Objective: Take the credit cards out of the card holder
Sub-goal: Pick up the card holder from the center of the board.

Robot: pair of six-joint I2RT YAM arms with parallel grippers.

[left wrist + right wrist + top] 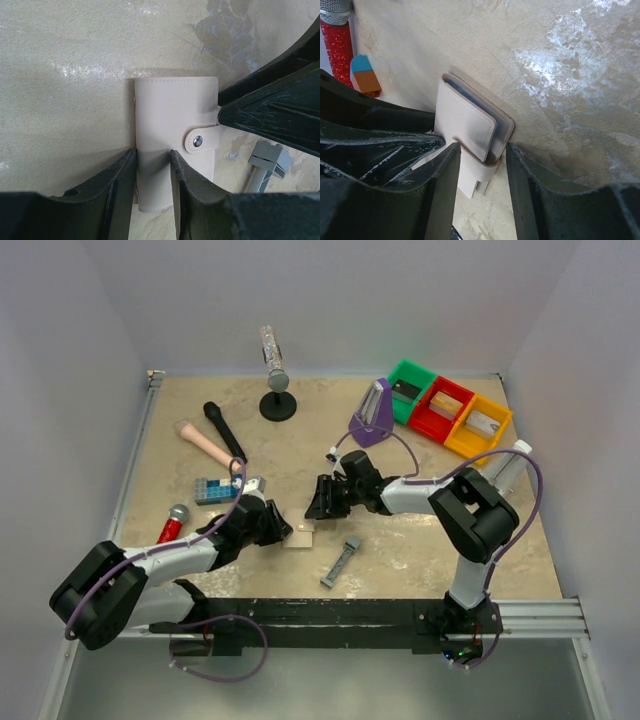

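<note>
Card holder [298, 537] lying closed toward the worktop's [420, 550] front edge, we are straddling it with left jaws and right jaws, grasp we cannot tell.

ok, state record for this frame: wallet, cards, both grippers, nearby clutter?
wallet: flat on table, closed, snap strap across it
cards: none visible outside the wallet
left gripper: jaws apart at one end of wallet, one finger over it
right gripper: straddles the strap side; grip unclear
bar: grey, beside wallet, not touching
brick: blue, beyond the left gripper
step: wallet not yet opened
</note>
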